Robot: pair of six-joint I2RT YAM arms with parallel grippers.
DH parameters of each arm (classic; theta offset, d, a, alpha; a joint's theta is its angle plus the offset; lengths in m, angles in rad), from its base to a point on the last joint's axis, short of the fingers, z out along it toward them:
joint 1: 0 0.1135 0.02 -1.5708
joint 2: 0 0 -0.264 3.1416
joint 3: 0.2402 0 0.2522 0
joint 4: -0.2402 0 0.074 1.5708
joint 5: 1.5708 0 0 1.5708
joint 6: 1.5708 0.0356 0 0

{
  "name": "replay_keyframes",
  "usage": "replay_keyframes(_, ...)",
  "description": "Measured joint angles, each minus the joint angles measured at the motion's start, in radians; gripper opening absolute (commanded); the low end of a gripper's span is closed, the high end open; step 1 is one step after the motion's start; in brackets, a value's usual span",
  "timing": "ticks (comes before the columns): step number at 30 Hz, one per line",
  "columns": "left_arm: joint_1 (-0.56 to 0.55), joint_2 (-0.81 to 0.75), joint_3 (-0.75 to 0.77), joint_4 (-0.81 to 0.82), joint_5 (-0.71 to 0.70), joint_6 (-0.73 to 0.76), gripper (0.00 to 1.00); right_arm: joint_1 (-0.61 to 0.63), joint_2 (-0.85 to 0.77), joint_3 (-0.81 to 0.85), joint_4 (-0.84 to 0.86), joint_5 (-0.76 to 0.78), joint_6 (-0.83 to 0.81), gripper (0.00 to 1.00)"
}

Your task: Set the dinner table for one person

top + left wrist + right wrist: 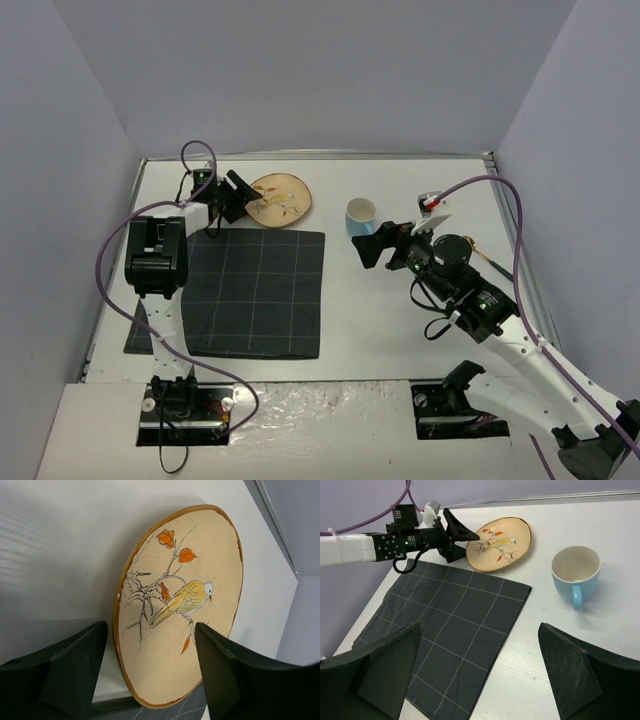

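Dinner table [380,320] white, flat, metal-edged — plate [278,196] at 11 o'clock; left gripper [243,195], right gripper [372,243] both spread apart.

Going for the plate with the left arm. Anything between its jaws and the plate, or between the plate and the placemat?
Nothing visible. The open left gripper faces the plate rim directly, and the plate lies right at the placemat far edge. The cup stands apart, to the right.

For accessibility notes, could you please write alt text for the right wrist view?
The open left gripper is at the rim of a round tan bird-painted plate beyond a dark grey checked cloth placemat; a light blue ceramic cup stands upright on the white table.
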Motion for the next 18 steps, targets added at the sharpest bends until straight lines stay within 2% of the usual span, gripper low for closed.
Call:
replay_keyframes(9, 0.001, 0.052, 0.015, 0.044, 0.044, -0.013, 0.26, 0.0, -0.001, 0.0, -0.003, 0.007, 0.0, 1.0)
replay_keyframes(13, 0.003, 0.068, 0.015, 0.054, 0.052, -0.012, 0.03, 0.0, -0.002, -0.006, -0.003, 0.007, 0.0, 1.0)
replay_keyframes(14, 0.003, 0.072, 0.015, 0.057, 0.055, -0.013, 0.0, 0.0, -0.003, -0.01, -0.002, 0.007, 0.0, 1.0)
replay_keyframes(18, 0.006, 0.077, 0.014, 0.072, 0.077, -0.03, 0.0, 0.0, -0.005, -0.024, -0.004, 0.008, 0.003, 1.0)
